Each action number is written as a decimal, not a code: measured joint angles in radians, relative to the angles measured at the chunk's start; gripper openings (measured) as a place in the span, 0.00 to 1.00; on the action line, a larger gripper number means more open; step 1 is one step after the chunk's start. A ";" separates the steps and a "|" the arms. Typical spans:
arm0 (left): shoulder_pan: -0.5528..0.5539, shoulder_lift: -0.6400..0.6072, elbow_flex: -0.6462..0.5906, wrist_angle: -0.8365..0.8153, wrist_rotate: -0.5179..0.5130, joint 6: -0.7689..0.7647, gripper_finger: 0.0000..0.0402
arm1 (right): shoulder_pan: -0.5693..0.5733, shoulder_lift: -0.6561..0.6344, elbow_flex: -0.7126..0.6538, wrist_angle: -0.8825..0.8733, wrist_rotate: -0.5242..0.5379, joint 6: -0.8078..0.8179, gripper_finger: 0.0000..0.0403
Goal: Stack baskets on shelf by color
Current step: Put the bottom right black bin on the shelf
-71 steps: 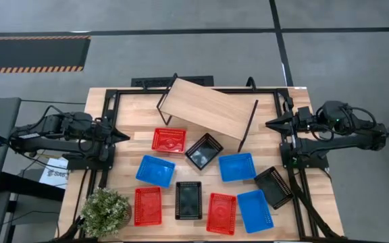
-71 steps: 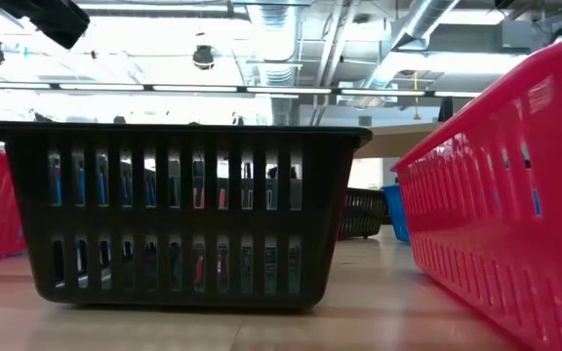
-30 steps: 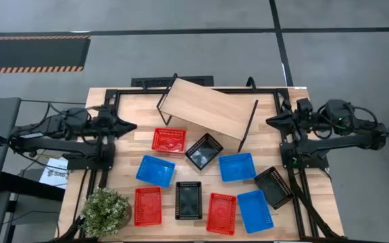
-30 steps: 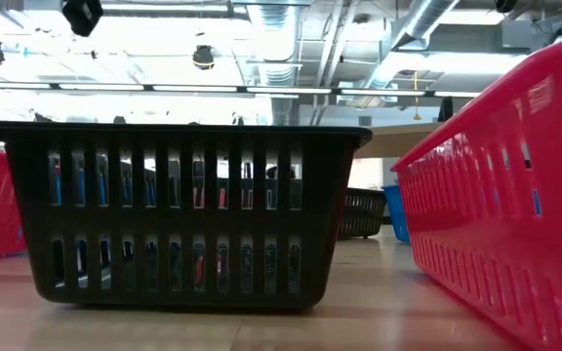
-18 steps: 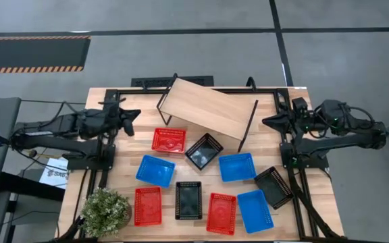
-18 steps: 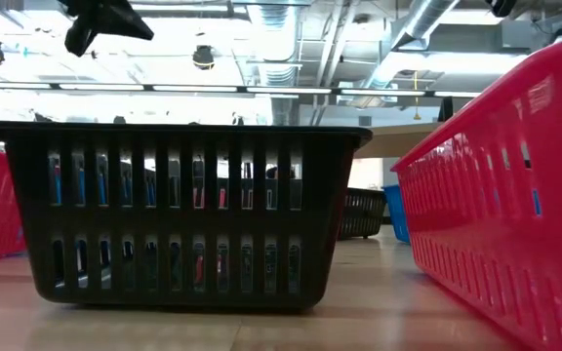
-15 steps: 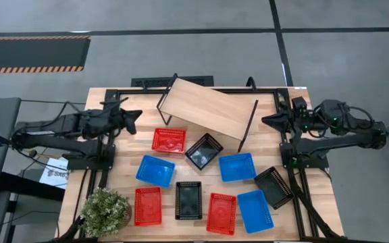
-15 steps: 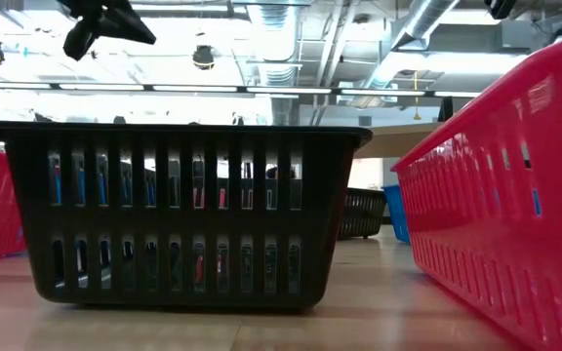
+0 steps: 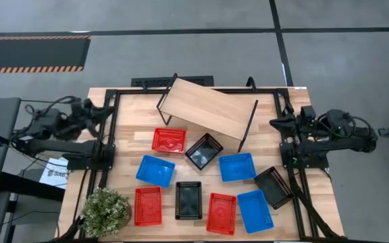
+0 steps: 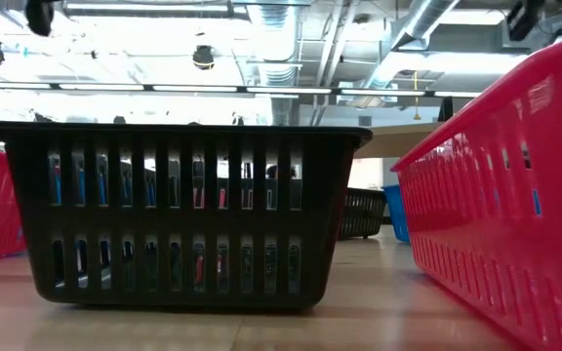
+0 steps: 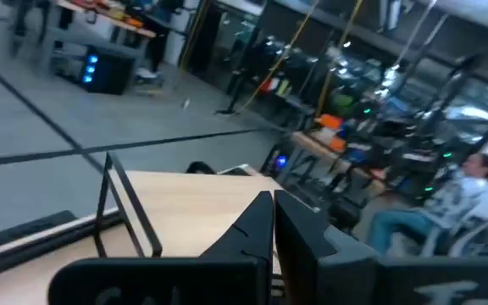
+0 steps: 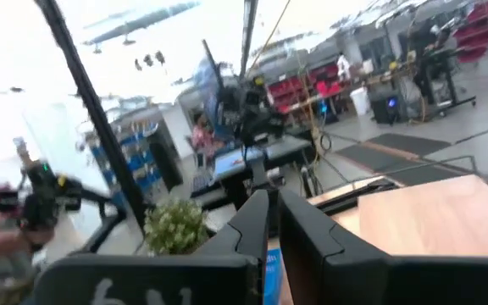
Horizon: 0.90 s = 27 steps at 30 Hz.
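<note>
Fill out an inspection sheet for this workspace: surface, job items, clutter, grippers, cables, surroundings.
Surface: slatted wooden table, black frame rails along its edges.
Job items: shelf at the back, skewed, top bare; three red baskets, three blue baskets, three black baskets all loose on the table, none stacked.
Clutter: potted plant at the front left corner.
Grippers: left gripper shut, empty, over the table's left edge; right gripper nearly shut, empty, at the right edge.
Cables: black leads along both arms.
Surroundings: grey floor, striped floor mat, a seated person beyond.

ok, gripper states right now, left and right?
Left gripper: closed, holding nothing, over the table's left edge.
Right gripper: fingers nearly together, holding nothing, at the table's right edge.
</note>
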 joint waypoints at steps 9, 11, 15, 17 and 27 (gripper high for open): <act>0.000 -0.069 -0.171 -0.023 0.230 -0.065 0.00 | 0.005 -0.058 -0.234 0.114 0.027 0.183 0.14; 0.000 -0.066 -0.270 -0.020 0.265 -0.088 0.00 | 0.011 -0.050 -0.299 0.109 0.023 0.270 0.14; -0.001 -0.098 -0.430 0.189 0.375 -0.145 0.00 | 0.058 -0.048 -0.348 0.145 -0.028 0.455 0.14; -0.003 -0.107 -0.495 0.245 0.403 -0.187 0.00 | 0.093 -0.048 -0.353 0.115 -0.041 0.512 0.14; -0.003 -0.129 -0.605 0.302 0.428 -0.242 0.00 | 0.293 -0.010 -0.156 -0.237 -0.062 0.788 0.14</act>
